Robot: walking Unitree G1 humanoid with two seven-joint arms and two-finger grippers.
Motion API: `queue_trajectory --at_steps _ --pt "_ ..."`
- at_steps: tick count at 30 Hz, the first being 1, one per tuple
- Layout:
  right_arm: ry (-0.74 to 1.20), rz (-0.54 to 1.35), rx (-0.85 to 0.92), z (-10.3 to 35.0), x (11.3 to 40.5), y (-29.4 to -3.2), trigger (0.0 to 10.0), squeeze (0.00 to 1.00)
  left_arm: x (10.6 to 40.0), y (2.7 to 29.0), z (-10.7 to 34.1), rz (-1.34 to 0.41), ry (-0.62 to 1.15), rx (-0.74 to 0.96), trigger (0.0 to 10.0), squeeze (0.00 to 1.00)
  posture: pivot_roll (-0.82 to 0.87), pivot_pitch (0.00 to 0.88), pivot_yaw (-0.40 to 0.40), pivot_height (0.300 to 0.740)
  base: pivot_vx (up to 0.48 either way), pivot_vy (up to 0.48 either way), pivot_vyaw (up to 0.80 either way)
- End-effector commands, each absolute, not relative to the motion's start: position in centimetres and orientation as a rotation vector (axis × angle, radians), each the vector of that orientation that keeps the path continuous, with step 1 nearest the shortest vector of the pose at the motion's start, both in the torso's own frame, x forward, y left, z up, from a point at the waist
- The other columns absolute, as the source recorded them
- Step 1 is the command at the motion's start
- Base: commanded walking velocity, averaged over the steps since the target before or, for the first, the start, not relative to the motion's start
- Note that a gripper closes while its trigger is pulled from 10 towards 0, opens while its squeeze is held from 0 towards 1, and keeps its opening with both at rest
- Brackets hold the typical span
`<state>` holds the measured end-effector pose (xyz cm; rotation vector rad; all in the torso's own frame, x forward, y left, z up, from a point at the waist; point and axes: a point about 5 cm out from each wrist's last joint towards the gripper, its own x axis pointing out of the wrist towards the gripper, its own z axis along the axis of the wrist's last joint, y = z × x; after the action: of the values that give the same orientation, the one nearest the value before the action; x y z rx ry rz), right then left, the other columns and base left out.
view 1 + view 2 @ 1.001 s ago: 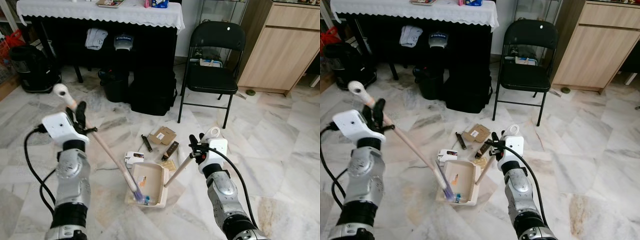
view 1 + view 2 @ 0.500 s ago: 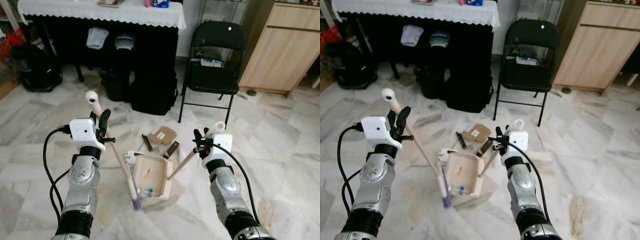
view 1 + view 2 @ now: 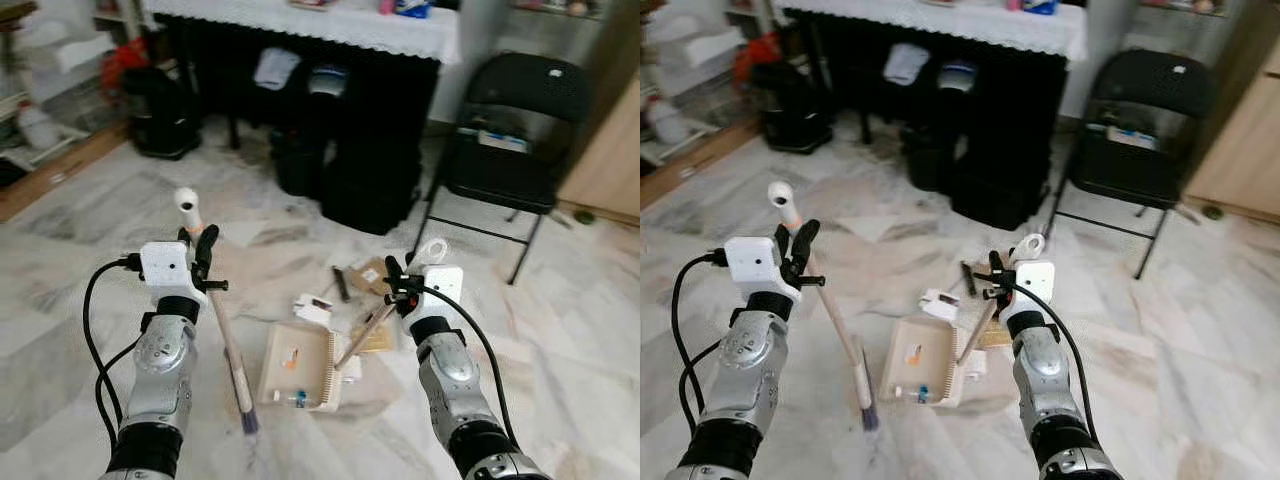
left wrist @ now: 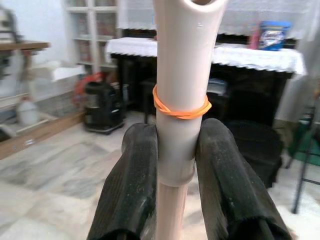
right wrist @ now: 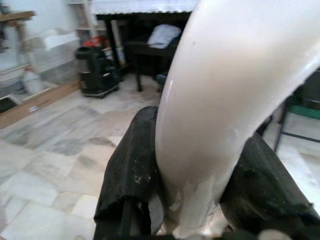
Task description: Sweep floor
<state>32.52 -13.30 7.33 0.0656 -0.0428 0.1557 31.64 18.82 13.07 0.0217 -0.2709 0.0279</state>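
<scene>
We are turning left: our left gripper [image 3: 205,262] clamps the broom [image 3: 226,336], bristles on the floor left of the dustpan [image 3: 297,365], which our right gripper [image 3: 397,292] grips by its handle. Next, we brush the nearby litter [image 3: 362,275] toward the pan.

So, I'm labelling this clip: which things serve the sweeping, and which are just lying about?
Sweeping:
- broom in left claw
- dustpan, handle in right claw
- litter on floor

Lying about:
- folding chair
- draped table
- black bags
</scene>
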Motion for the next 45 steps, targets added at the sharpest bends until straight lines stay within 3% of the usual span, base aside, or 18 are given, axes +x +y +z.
queue_trajectory --at_steps 1,45 --pt "-0.121 0.151 0.067 9.1 33.2 -13.5 10.0 0.00 31.7 18.4 13.5 0.011 -0.303 0.036 10.0 0.00 0.03 0.000 -0.055 0.740 0.000 0.000 0.79" --pt "-0.123 0.163 0.108 9.5 33.5 -13.6 10.0 0.00 31.1 18.4 11.6 0.032 -0.237 0.132 10.0 0.00 0.03 0.000 -0.061 0.740 0.000 0.000 0.80"
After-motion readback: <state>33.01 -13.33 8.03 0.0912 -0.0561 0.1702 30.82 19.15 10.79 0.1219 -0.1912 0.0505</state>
